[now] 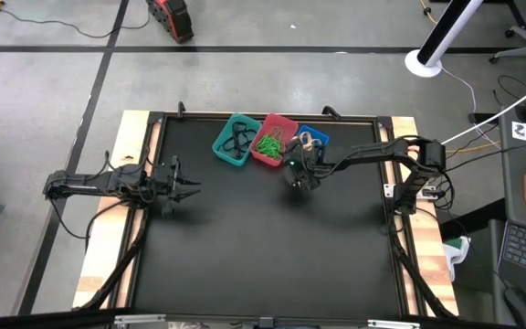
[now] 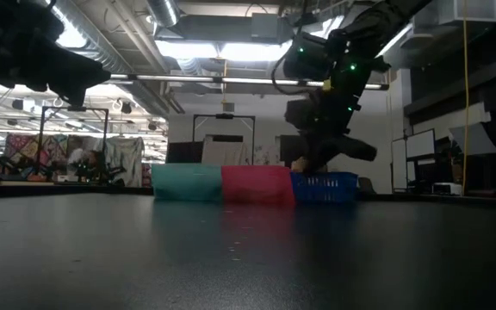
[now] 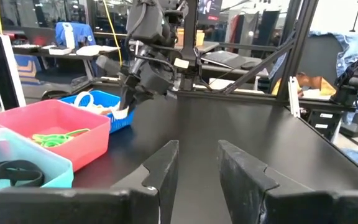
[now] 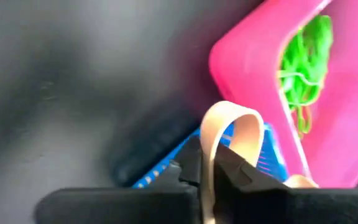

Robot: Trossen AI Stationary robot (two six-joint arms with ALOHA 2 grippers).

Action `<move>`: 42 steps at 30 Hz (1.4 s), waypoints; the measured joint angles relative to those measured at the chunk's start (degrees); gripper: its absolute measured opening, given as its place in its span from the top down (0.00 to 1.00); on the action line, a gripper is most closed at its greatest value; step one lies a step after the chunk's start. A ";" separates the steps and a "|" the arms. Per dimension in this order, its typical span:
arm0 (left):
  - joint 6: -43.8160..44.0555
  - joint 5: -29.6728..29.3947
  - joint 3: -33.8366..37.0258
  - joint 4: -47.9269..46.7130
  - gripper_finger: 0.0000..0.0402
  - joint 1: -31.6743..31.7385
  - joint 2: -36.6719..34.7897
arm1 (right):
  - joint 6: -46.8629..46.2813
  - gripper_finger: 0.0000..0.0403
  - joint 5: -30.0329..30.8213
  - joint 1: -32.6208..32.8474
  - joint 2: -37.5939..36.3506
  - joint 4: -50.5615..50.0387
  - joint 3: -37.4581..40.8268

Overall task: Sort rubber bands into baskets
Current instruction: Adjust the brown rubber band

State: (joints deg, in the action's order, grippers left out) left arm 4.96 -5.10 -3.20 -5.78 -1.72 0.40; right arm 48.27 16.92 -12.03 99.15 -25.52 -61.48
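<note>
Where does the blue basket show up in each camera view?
High view: blue basket at the right end of the row, beside the red basket.
Low view: right of the row, below the right gripper.
Left wrist view: far end of the row, past the red basket.
Right wrist view: its blue wall behind the tan band.
Shared landmark: the red basket.

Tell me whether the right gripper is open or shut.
Shut on a tan band, pinched between the right gripper's fingers, beside the blue basket.
</note>
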 joint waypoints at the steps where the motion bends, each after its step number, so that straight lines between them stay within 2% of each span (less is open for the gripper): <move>1: 0.37 0.02 0.00 -0.02 0.73 -0.02 0.00 | 0.00 0.96 0.61 0.00 -0.01 -0.04 -0.31; 3: 1.07 0.01 0.00 -0.03 0.73 0.00 0.00 | -0.07 0.98 1.67 0.00 0.01 -0.48 -1.10; 8: 1.41 0.02 0.00 -0.61 0.73 -0.02 0.00 | -0.25 0.94 5.07 0.00 -0.54 -1.77 -3.41; 11: 1.16 0.02 0.00 -0.72 0.73 0.00 0.00 | 0.00 0.96 6.92 -0.71 -1.46 -2.22 -3.84; 17: 1.08 0.02 0.00 -0.66 0.73 0.00 0.00 | 0.00 0.98 8.06 -4.52 -1.94 -7.26 -3.89; 28: 0.95 0.02 0.00 -0.61 0.73 0.00 0.00 | 0.01 0.95 8.00 -10.85 -1.94 -8.59 -3.88; 42: 1.08 0.02 0.00 -0.59 0.73 -0.01 0.00 | 0.02 0.95 7.96 -10.97 -1.92 -9.05 -3.84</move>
State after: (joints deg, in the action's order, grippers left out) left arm 6.04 -5.08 -3.20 -6.37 -1.73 0.40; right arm 48.29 24.89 -23.00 97.23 -34.57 -65.32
